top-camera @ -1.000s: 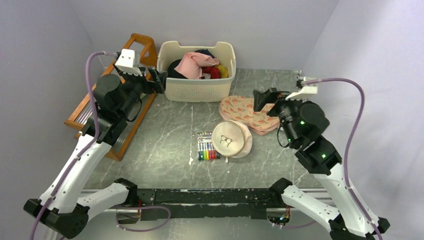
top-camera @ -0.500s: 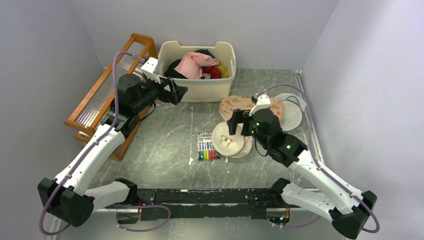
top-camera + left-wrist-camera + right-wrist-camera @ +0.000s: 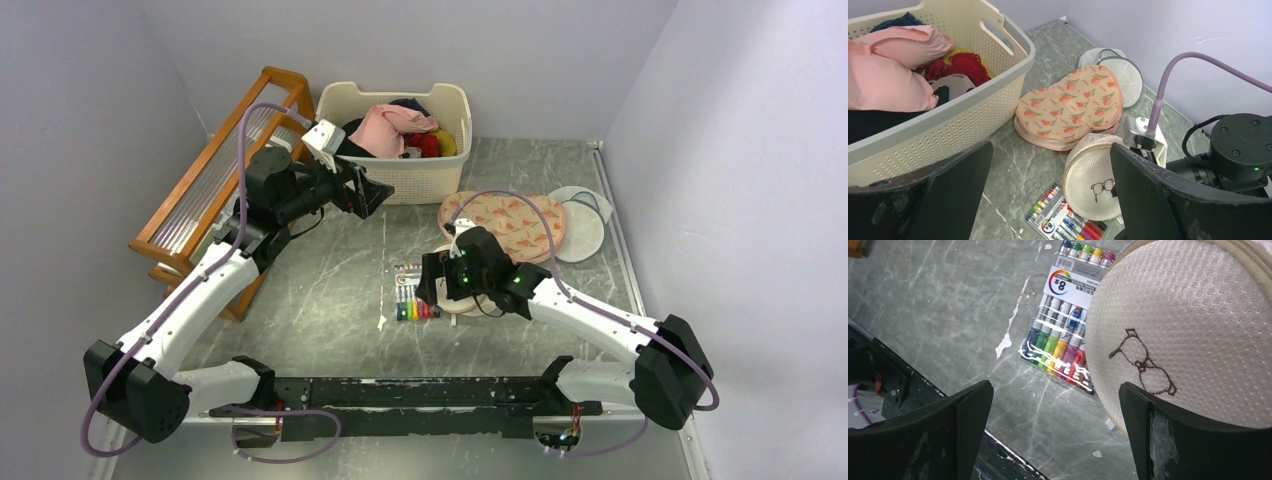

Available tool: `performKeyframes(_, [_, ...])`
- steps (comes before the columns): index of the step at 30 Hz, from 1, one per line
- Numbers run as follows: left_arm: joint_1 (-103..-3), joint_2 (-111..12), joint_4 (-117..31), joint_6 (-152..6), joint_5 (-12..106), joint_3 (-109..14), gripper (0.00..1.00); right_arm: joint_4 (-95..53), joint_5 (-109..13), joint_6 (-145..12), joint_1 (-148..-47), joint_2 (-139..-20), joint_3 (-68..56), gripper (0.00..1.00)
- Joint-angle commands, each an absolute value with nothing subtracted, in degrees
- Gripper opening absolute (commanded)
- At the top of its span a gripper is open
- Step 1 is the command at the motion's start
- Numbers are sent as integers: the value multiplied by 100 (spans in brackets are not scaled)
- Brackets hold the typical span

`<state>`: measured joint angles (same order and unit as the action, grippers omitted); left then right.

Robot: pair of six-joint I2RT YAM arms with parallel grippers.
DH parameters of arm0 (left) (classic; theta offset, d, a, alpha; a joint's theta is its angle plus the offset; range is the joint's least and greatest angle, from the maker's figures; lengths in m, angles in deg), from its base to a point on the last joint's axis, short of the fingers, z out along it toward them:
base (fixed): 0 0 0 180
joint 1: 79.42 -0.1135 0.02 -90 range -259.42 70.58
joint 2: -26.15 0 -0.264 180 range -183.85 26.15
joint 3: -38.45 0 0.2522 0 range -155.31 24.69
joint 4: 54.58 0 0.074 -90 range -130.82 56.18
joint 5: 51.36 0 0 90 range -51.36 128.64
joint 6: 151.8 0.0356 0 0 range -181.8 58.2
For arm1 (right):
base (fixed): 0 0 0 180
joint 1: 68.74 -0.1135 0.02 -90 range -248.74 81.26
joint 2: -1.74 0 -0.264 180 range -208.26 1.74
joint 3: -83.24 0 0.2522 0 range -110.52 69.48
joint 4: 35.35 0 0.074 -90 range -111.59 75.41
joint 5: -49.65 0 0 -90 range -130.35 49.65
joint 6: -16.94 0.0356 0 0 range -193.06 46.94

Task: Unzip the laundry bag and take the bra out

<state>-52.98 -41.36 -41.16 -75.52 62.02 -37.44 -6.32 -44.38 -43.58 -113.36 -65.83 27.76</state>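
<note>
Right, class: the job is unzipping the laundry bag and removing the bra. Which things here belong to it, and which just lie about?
Job: laundry bag; right gripper, open, close by it.
Lying about: marker pack; basket of clothes; peach print fabric; white mesh disc; wooden rack.

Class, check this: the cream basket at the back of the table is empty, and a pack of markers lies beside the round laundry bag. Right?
Wrong on the basket: it holds pink, red and dark clothes, as the left wrist view shows. The pack of markers does lie beside the laundry bag.
</note>
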Motion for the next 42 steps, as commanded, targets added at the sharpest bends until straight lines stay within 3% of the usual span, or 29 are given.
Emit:
performKeyframes(1, [-5235,-4103,-4357,-7392,6209,-3724,100,-536,-3986,-4359,-11386,-6616,2572,100])
performKeyframes(20, [-5179,-4364,-4463,-7136,5916,-3498,99,232,-1873,-3339,-11359,-4738,3317,100])
performKeyframes(26, [-5092,-4683,-4204,-6849,5726,-3596,94,597,-1653,-3009,-11340,-4743,3488,100])
performKeyframes(33, [-5050,-4676,-4240,-6755,5695,-3593,95,-196,-2003,-3069,-11261,-5268,3841,99])
performKeyframes(38, [-5050,-4592,-4245,-6741,5665,-3580,95,-1151,-2042,-3157,-11245,-5317,4040,85])
performKeyframes(42, [-5053,-4515,-4217,-6691,5563,-3594,95,-2347,-2211,-3088,-11180,-5541,4488,56])
